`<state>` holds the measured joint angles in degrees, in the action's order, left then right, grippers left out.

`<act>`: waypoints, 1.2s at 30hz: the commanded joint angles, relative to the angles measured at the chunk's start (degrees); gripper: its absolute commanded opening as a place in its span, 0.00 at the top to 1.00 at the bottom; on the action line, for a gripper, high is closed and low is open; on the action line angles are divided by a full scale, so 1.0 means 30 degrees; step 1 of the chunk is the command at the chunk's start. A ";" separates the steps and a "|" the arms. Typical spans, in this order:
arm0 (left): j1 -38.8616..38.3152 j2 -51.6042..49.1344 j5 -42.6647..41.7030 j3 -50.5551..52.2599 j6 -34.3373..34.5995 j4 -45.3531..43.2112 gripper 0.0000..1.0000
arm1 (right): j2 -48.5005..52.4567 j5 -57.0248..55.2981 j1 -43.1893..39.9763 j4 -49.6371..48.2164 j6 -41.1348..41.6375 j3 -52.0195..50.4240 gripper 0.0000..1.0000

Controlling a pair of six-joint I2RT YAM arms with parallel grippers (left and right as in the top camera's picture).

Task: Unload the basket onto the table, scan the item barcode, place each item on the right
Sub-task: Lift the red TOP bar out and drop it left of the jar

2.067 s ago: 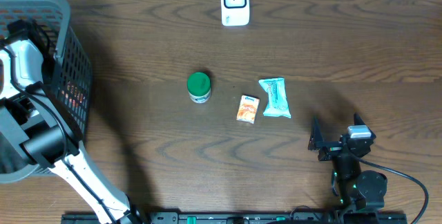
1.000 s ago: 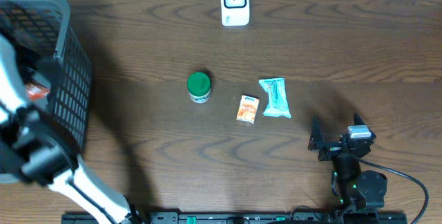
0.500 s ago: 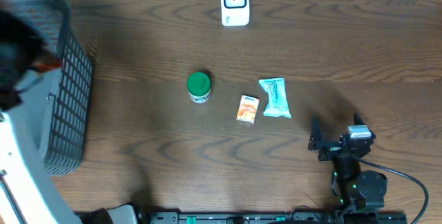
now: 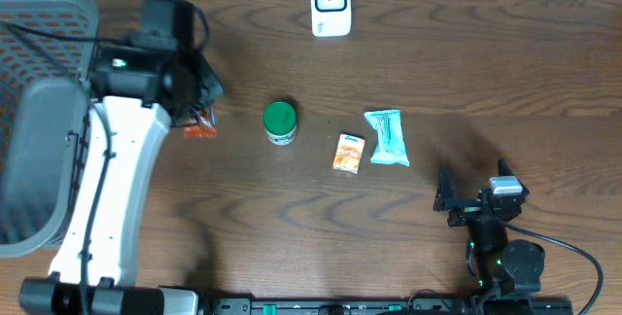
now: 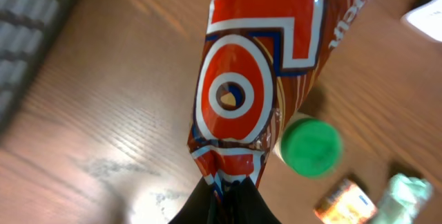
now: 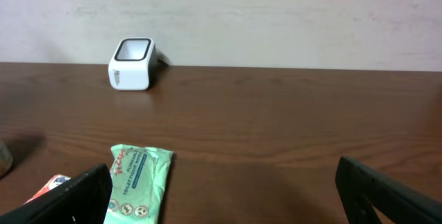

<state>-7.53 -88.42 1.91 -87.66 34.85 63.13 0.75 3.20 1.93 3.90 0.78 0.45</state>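
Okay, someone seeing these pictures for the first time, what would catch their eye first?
First the glossy red snack packet, filling the left wrist view and pinched at its crimped end by the shut left hand, between the grey basket and the green-lidded jar. Next the white scanner at the far edge, and the right hand open and empty near the front right.

Overhead top-down, right wrist low, sharing scanner (image 4: 330, 4), left perhaps nearest
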 commanded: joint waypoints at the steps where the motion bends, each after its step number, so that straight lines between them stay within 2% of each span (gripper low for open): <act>1: -0.0007 0.0109 0.0321 0.2973 0.1319 -0.1588 0.93 | 0.0000 -0.0029 0.0117 0.0058 -0.0073 -0.0044 0.01; 6: -0.0007 0.0102 -0.3869 0.7745 0.1501 -0.6317 0.93 | 0.0000 -0.0022 0.0117 0.0058 -0.0073 -0.0044 0.01; 10: -0.0022 0.0095 -0.4299 1.0426 0.2637 -0.8867 0.93 | 0.0000 -0.0029 0.0117 0.0058 -0.0073 -0.0044 0.01; 18: -0.0022 0.0073 -0.4306 1.2182 0.1923 -0.9428 0.92 | 0.0000 -0.0022 0.0117 0.0058 -0.0073 -0.0044 0.01; 19: -0.0022 0.0073 -0.4386 1.2182 0.1661 -0.9428 0.85 | 0.0000 -0.0022 0.0117 0.0058 -0.0073 -0.0044 0.01; 20: -0.0022 0.0073 -0.4656 1.2182 0.1311 -0.9442 0.71 | 0.0000 -0.0022 0.0117 0.0058 -0.0073 -0.0044 0.01; 22: -0.0022 0.0073 -0.5646 1.2182 0.0590 -0.9515 0.29 | 0.0000 -0.0022 0.0117 0.0058 -0.0073 -0.0044 0.01; 23: -0.0022 0.0073 -0.5996 1.2167 0.0364 -0.9595 0.16 | 0.0000 -0.0022 0.0117 0.0058 -0.0073 -0.0044 0.01; 25: -0.0015 0.0080 -0.6149 1.1941 -0.0168 -0.9588 0.02 | 0.0000 -0.0022 0.0117 0.0051 -0.0073 -0.0044 0.01; 32: 0.0364 0.1209 -0.6047 0.8874 -0.1625 -0.7672 0.02 | 0.0000 -0.0022 0.0117 0.0058 -0.0066 -0.0044 0.01; 36: 0.0357 0.2776 -0.4524 0.6980 -0.2259 -0.6273 0.02 | 0.0007 -0.0029 0.0117 0.0058 -0.0073 -0.0044 0.01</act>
<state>-6.74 -84.49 -15.00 -62.59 31.22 42.83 0.75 3.20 1.93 3.92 0.78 0.45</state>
